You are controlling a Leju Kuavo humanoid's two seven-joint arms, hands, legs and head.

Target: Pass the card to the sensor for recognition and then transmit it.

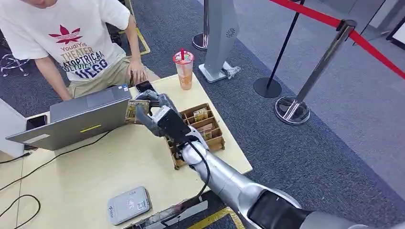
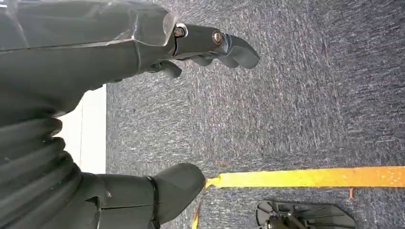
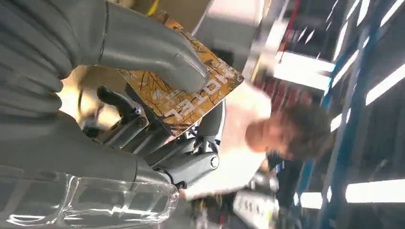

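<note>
The right hand is gripping a brown-and-gold patterned hotel card at frame centre, beside the laptop. The left hand is hanging empty, fingers apart.

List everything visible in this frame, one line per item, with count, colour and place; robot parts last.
card: 1, brown-gold, printed HOTEL, held up by the right hand near the laptop
laptop: 1, grey, table's far left
card reader: 1, grey, table's near edge
wooden tray: 1, brown, compartments with cards, table's right side
drink cup: 1, orange with red straw, far table corner
phones: 2, dark, one by the person's hand, one at the left behind the laptop
table: 1, pale yellow
stanchions: 3, red belt, on carpet
person: 1, white T-shirt, seated behind the table
left hand: grey, fingers apart, over carpet
right hand: grey, pinching the card
</note>
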